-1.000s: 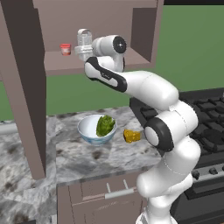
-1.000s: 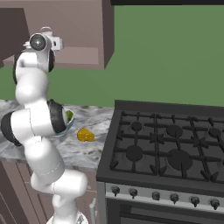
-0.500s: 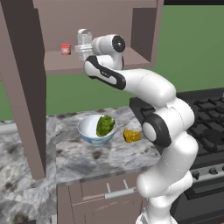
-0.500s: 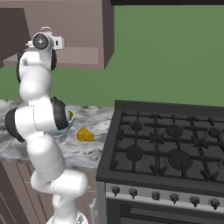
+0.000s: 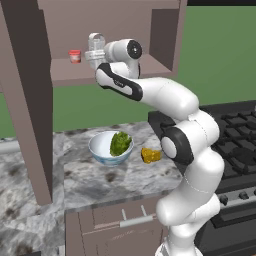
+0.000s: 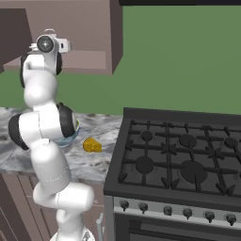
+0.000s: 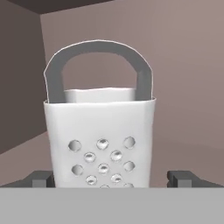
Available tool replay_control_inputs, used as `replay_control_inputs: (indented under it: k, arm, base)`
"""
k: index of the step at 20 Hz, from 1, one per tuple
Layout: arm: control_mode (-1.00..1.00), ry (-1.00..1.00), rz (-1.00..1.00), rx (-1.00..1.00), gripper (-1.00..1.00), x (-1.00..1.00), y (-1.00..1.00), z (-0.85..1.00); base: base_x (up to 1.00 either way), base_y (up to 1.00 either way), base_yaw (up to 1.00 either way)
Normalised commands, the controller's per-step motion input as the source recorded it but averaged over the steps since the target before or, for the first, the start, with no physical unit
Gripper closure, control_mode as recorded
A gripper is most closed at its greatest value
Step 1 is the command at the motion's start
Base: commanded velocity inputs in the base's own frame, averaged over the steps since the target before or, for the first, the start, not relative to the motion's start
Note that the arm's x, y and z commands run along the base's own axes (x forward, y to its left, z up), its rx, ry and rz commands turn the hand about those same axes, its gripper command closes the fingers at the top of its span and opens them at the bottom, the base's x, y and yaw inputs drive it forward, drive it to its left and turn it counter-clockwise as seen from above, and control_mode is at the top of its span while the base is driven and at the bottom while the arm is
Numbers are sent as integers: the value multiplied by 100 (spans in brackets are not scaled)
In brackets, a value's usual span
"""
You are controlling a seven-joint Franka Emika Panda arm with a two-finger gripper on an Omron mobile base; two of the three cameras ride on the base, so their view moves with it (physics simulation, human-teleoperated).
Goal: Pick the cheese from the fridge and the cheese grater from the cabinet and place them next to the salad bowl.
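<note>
Inside the cabinet point(image 5: 110, 20), cheese grater point(image 7: 101, 140) stands upright (handle topmost).

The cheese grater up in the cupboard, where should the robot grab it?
Probably around the flat-sided body of the cheese grater, below its arched handle, coming straight in from the open front of the cabinet. It stands upright, and the open gripper already has a fingertip on each side.
</note>
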Motion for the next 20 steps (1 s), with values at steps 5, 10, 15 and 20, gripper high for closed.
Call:
replay_control_inputs:
  k: [5, 10, 15, 20]
  arm:
    - [-100, 0, 0, 0, -100, 12, 9, -1]
    - [-100, 1, 0, 0, 100, 5, 9, -6]
    - [-100, 0, 0, 0, 100, 0, 2, -1]
    - [-100, 0, 0, 0, 100, 0, 0, 0]
  base:
    - [0, 0, 0]
    - [0, 0, 0]
    - [0, 0, 0]
    - [0, 0, 0]
